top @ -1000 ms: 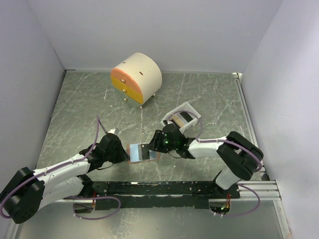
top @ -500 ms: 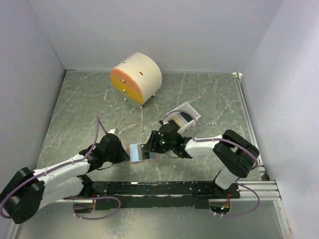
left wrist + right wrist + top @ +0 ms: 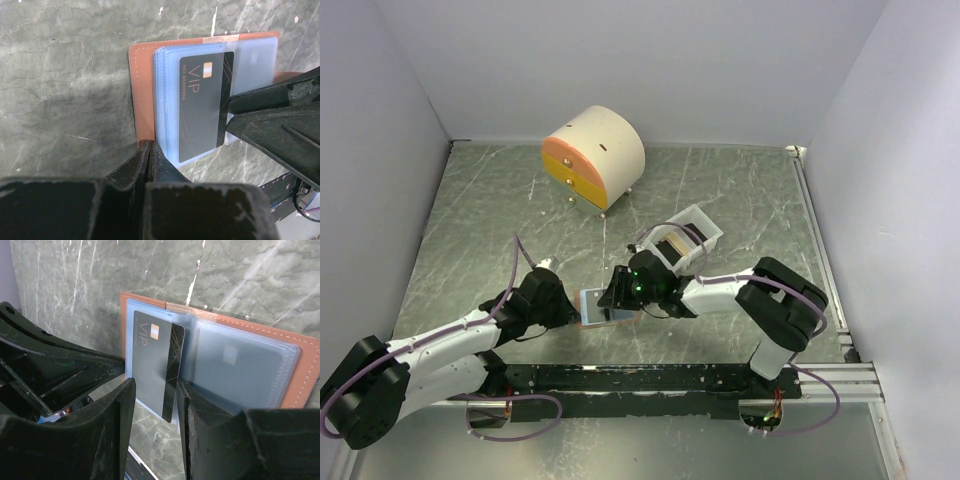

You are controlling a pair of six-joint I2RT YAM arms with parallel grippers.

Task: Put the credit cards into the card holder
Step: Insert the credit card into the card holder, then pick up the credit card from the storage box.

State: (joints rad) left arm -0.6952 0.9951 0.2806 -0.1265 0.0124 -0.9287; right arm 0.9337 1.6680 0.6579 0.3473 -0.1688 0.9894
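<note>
Right claw (image 3: 155,390), half-parted astride black card (image 3: 175,360) (grip unclear), was aimed w/ card's long axis crosswise, twd shut left claw (image 3: 150,147) pinching card holder (image 3: 141,90).

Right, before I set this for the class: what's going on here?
The card holder lies open on the table between the two arms. The left gripper is shut, with its tips at one edge of the holder, apparently steadying it. The right gripper straddles the end of a black VIP card that sits partly inside a clear sleeve. Whether it actually pinches the card is unclear. No second card sits in the holder beside it.
</note>
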